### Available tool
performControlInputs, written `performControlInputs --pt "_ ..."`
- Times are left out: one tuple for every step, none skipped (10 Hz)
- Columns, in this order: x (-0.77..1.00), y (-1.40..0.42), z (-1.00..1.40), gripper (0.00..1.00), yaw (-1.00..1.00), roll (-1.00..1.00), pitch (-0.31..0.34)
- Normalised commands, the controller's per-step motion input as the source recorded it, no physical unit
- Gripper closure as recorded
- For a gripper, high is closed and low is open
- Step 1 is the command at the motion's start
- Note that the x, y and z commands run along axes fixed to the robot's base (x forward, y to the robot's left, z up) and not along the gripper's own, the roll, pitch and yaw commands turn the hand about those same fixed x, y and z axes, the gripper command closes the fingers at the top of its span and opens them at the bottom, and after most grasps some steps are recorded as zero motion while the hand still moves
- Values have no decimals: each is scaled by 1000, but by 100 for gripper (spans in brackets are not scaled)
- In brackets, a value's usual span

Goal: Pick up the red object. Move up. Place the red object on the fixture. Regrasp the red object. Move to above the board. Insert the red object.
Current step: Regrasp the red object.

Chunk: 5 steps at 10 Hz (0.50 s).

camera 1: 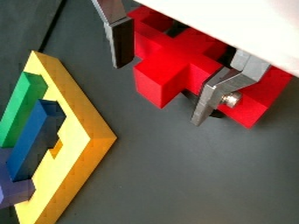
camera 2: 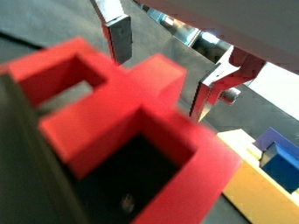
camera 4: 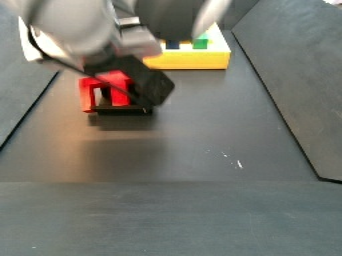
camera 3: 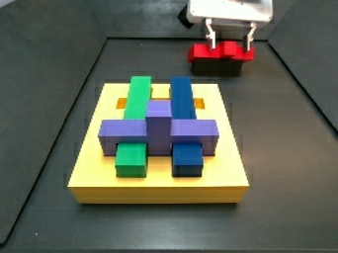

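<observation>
On the dark floor, the red object [camera 1: 176,70] sits between the spread tool [camera 1: 163,74] fingers (untouched).

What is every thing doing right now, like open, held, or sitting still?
gripper: open, fingers on either side of one prong, not squeezing.
red object: resting on the fixture, not lifted.
board: flat on the floor, untouched.
purple block: seated across the board's green and blue blocks.

1. A robot lab test bench is showing: a bare black floor [camera 3: 278,148] with raised dark walls.
2. A gripper [camera 3: 227,40] is hanging at the frame's top over a red object.
</observation>
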Motion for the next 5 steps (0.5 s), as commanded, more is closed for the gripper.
performControlInputs --pt "34 -109 391 0 0 537 0" --pt "43 -140 357 0 0 540 0" --pt "43 -169 343 0 0 571 0" --pt "0 -311 340 0 9 806 -6" --pt "6 -340 280 0 9 937 0"
